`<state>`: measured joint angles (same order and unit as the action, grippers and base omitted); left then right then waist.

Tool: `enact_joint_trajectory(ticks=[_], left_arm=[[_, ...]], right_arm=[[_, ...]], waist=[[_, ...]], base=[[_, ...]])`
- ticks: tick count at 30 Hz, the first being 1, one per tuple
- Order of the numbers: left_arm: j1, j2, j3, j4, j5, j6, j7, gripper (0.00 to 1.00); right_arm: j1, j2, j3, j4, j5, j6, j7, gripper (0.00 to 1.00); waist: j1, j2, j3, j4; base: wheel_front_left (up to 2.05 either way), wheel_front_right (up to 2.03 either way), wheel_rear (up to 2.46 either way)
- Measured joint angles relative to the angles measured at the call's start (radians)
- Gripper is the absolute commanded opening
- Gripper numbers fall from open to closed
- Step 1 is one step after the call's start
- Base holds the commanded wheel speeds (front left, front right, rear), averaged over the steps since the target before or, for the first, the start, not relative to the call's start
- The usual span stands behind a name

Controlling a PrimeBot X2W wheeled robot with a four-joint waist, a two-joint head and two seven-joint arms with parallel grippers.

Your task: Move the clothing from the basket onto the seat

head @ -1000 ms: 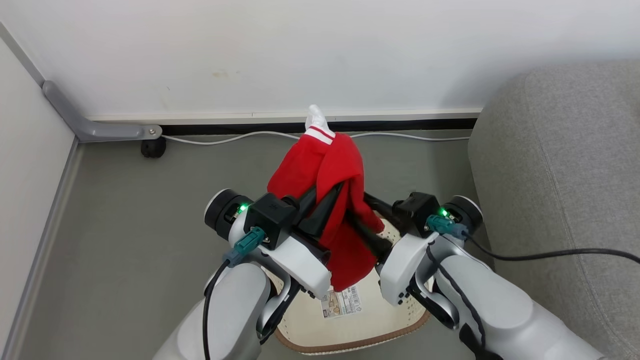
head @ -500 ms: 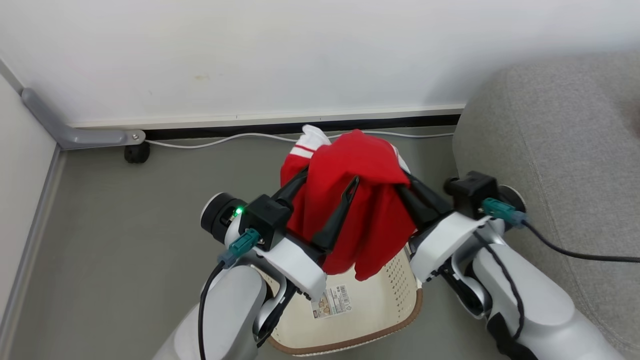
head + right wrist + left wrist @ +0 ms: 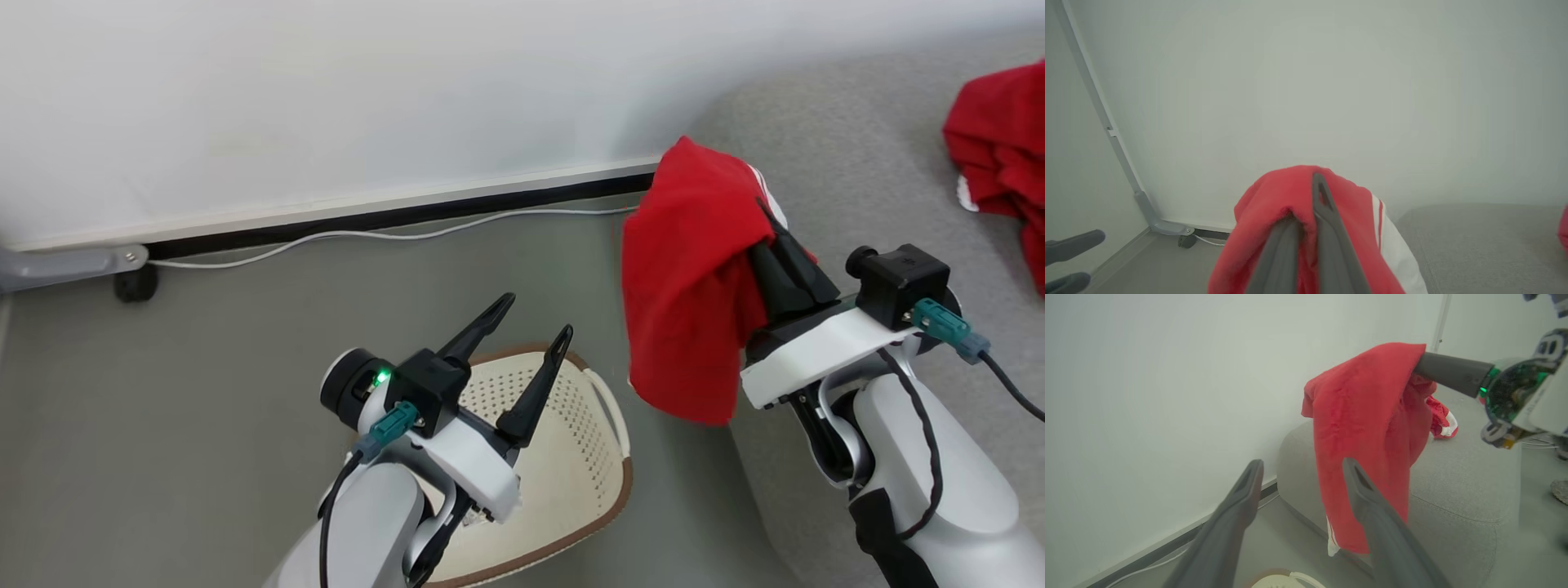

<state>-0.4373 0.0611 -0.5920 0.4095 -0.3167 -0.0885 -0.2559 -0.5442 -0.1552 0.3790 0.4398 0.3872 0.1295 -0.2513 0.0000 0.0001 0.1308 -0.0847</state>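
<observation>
Red soft clothing (image 3: 690,302), white-striped, hangs crumpled from the right end effector (image 3: 771,237), clamped on it; the left end effector (image 3: 538,314) gapes apart above the cream basket (image 3: 571,445).

No legible text, label or number.

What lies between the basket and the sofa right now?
In the head view, a bare strip of grey floor separates the basket from the sofa; the red garment hangs over it from the shut right gripper.
</observation>
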Motion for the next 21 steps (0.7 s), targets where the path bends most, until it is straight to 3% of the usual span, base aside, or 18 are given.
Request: enact_joint_trajectory(ticks=[11, 21], left_arm=[[0.036, 0.017, 0.025, 0.002, 0.009, -0.017, 0.0, 1.0], [0.065, 0.019, 0.063, -0.012, 0.023, -0.017, 0.0, 1.0]], right_arm=[[0.038, 0.001, -0.076, -0.047, -0.026, 0.0, 0.0, 0.0], [0.049, -0.014, -0.088, -0.072, -0.026, 0.0, 0.0, 0.0]], waist=[[-0.0001, 0.0, -0.008, -0.15], [0.0, 0.0, -0.01, -0.334]], base=[[0.0, 0.0, 0.0], [0.0, 0.0, 0.0]])
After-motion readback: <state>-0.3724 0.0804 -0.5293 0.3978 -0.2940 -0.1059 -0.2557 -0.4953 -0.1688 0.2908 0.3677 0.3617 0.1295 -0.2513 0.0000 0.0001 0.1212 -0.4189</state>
